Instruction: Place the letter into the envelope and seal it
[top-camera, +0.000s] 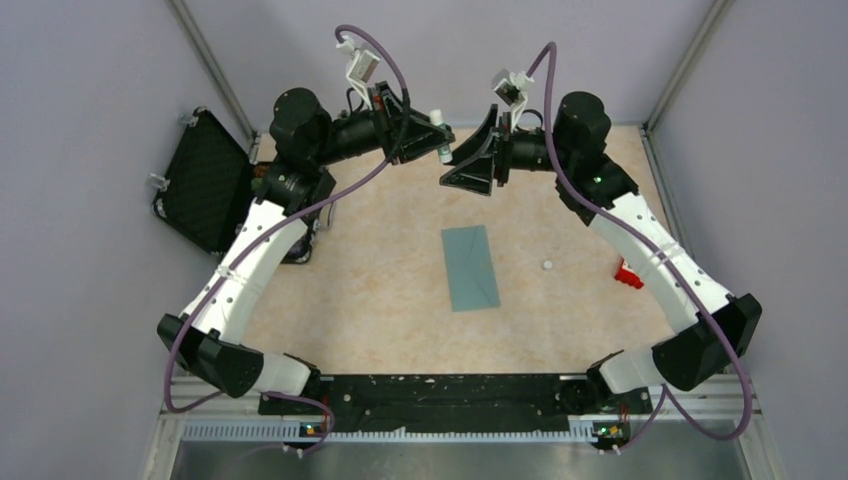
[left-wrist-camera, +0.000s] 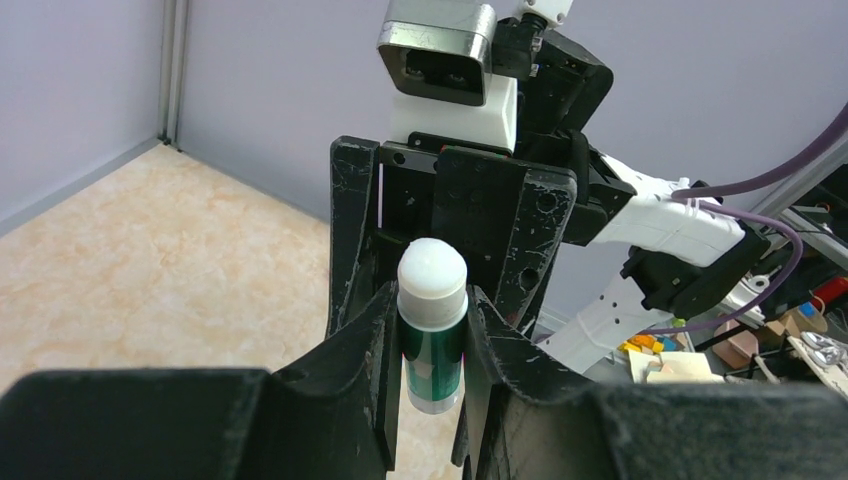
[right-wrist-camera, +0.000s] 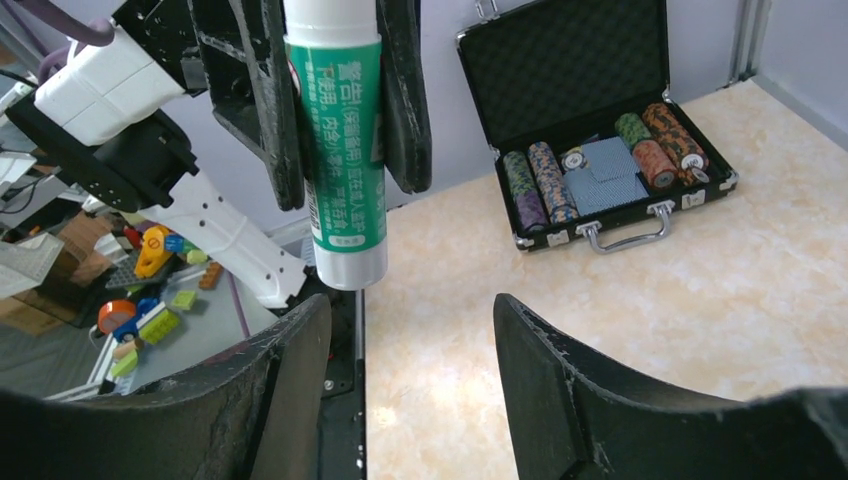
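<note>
Gripping a green glue stick (left-wrist-camera: 432, 350) by its body, the left end effector (left-wrist-camera: 432, 330) has its jaws drawn narrow against both sides of the tube. The white cap end sticks out past the fingertips. The right end effector (right-wrist-camera: 410, 330) faces it with jaws spread wide and nothing between them, and the base end of the glue stick hangs just in front of that gap. Both end effectors are raised off the desk (top-camera: 380, 290), tip to tip, near its far edge.

The envelope (top-camera: 471, 268) lies flat on the desk, its long side running away from the arm bases. It sits below both end effectors and on their base-ward side, well apart from each and touched by neither. In the top view it is roughly in line with the right end effector's open fingers.

A small white round item (top-camera: 547, 265) rests near the envelope on the right arm's side, with a red object (top-camera: 628, 274) farther out beside that arm. Behind the left end effector, an open black case (right-wrist-camera: 600, 150) holds stacks of poker chips.
</note>
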